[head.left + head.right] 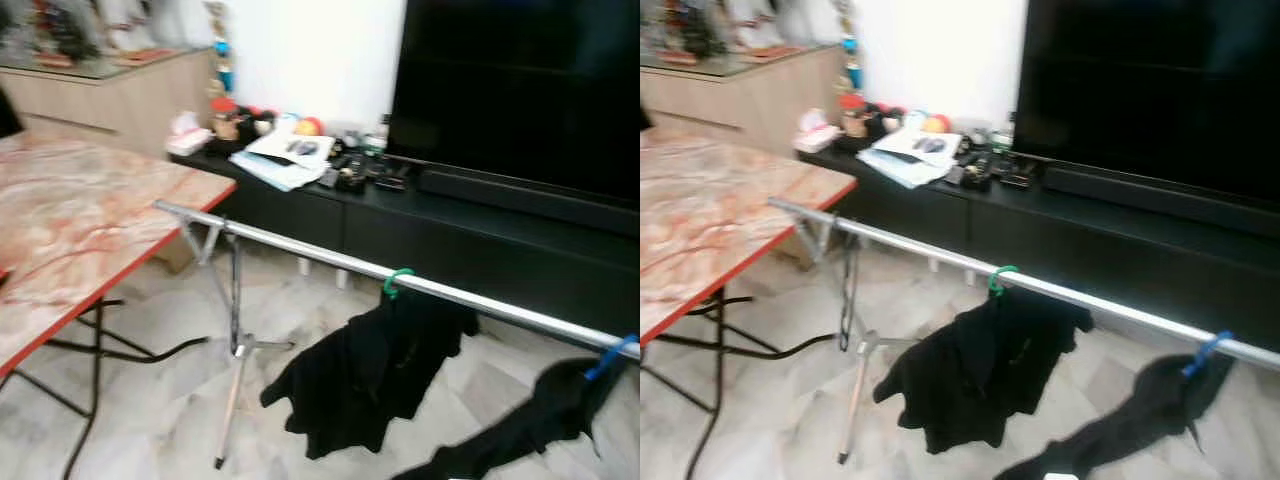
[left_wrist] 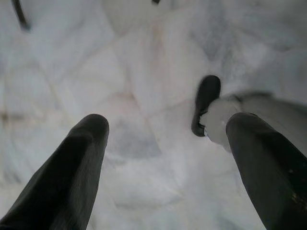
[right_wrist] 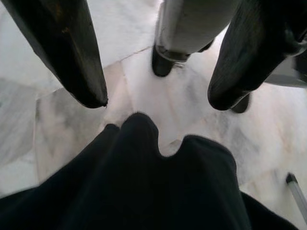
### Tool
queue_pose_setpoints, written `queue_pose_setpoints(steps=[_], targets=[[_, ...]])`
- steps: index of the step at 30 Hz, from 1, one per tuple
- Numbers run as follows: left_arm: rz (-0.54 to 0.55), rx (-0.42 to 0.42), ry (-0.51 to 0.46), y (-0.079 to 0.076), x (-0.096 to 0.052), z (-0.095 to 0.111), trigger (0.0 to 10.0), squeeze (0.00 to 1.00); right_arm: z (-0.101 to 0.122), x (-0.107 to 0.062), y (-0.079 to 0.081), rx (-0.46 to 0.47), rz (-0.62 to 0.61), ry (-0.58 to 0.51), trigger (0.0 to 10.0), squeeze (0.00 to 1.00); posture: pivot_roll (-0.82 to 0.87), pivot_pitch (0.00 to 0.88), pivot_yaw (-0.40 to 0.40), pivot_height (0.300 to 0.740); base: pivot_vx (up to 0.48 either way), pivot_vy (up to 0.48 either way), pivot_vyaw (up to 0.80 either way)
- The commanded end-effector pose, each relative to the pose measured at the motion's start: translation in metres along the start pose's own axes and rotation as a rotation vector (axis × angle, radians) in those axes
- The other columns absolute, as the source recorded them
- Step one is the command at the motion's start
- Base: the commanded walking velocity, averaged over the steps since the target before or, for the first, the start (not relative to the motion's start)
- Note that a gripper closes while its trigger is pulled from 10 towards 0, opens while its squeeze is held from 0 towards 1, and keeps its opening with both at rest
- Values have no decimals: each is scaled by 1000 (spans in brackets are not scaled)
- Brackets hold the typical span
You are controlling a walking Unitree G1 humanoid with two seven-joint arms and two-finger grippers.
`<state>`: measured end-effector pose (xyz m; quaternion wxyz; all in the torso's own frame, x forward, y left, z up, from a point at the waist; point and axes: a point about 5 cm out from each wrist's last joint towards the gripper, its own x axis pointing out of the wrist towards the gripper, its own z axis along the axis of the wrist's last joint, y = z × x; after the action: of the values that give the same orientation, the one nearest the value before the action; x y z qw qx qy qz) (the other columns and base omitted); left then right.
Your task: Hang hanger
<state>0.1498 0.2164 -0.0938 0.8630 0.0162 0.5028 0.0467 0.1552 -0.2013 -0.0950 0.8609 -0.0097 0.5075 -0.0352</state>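
- While the left gripper point(image 2: 163, 129) hangs over the pale marble floor point(image 2: 144, 72), its two black fingers point(image 2: 72, 177) stand wide apart with nothing between them; beyond them a dark foot and a silver leg show on the tiles.
- Spread just as wide, the right gripper point(image 3: 156, 98) grasps nothing; a fold of black cloth point(image 3: 144, 191) lies beneath its fingertips point(image 3: 91, 91), and whether they touch the cloth cannot be told.
- A silver rail point(image 1: 330, 262) runs slanting across the room on a thin tripod stand point(image 1: 235, 345), in front of a low black TV cabinet point(image 1: 480, 250).
- A green hanger point(image 1: 396, 283) hooks over the rail about midway, carrying a black garment point(image 1: 370, 375) that droops toward the floor.
- A blue hanger point(image 1: 612, 357) hooks over the rail near the right edge, with a second black garment point(image 1: 530, 410) trailing down (its lower end is cut off by the frame).
- Only the hooks of both hangers can be seen; their bodies are hidden inside the clothes.
- A marbled red-edged table point(image 1: 70, 230) stands at the left, partly cut off, with black metal legs under it.
- Papers and small clutter point(image 1: 290, 150) sit on the cabinet beside a large dark screen point(image 1: 520, 90); blur makes the items hard to identify.
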Motion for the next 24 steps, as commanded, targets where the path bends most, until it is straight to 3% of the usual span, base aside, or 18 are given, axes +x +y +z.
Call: queue_pose_setpoints(steps=[1,13,24], targets=[[27,-6,7,6,-1,-1,10000,0,4,1,7,-2,22,-2,10000,0,86,0,-26,740,0,0,800],[38,9,34,7,-1,-6,10000,0,7,2,7,15,20,-7,10000,0,86,0,-21,740,0,0,792],[27,12,42,6,-2,-11,10000,0,0,0,4,70,18,7,10000,0,84,0,-15,740,0,0,0]])
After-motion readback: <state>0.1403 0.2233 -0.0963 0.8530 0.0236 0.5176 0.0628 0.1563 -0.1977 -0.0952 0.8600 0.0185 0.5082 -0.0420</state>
